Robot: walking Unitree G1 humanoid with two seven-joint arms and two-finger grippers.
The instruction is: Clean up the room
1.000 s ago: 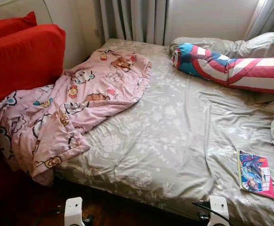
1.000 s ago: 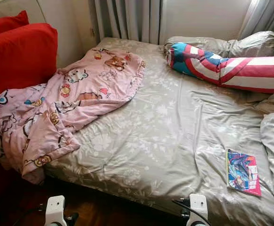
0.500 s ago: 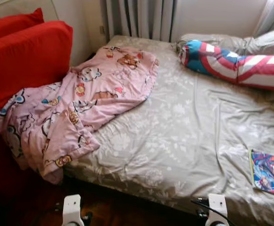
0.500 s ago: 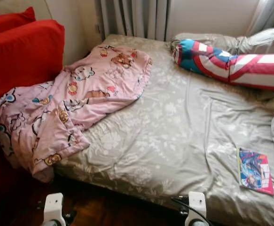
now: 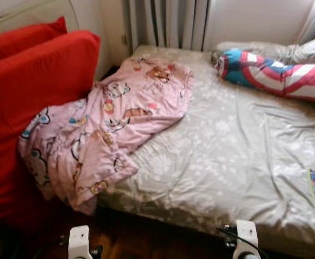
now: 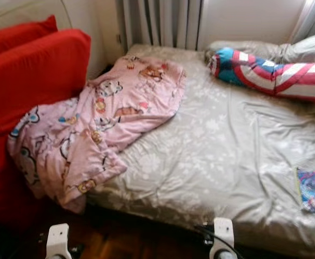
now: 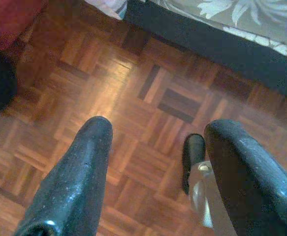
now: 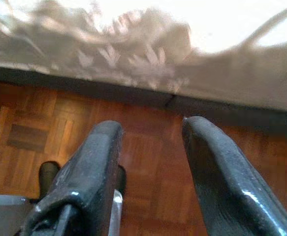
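My left gripper [image 7: 155, 142] hangs low over the parquet floor [image 7: 109, 98], its two black fingers spread apart with nothing between them. Beyond its tips I see the dark base of the bed and a corner of the pink blanket [image 7: 106, 6] drooping off the mattress edge. My right gripper [image 8: 150, 142] also hangs over the wood floor, fingers parted and empty, pointing at the near side of the bed, where the grey leaf-patterned sheet [image 8: 133, 59] drapes over the edge.

Ahead of both grippers, from the head cameras, the bed [image 5: 227, 156] stretches away toward the curtains [image 5: 168, 21]. Ahead of the left gripper, the pink cartoon-print blanket [image 5: 108, 124] lies crumpled across the bed's left side, spilling off the near corner and touching the red cushions [image 5: 33, 91] that stand just beside the bed. Far ahead of the right gripper, a red, white and blue striped bolster [image 5: 276, 73] lies at the head of the bed against grey pillows [image 5: 287, 51]. Off to that gripper's right, a colourful book [image 6: 314, 191] lies flat on the sheet near the bed's right edge.
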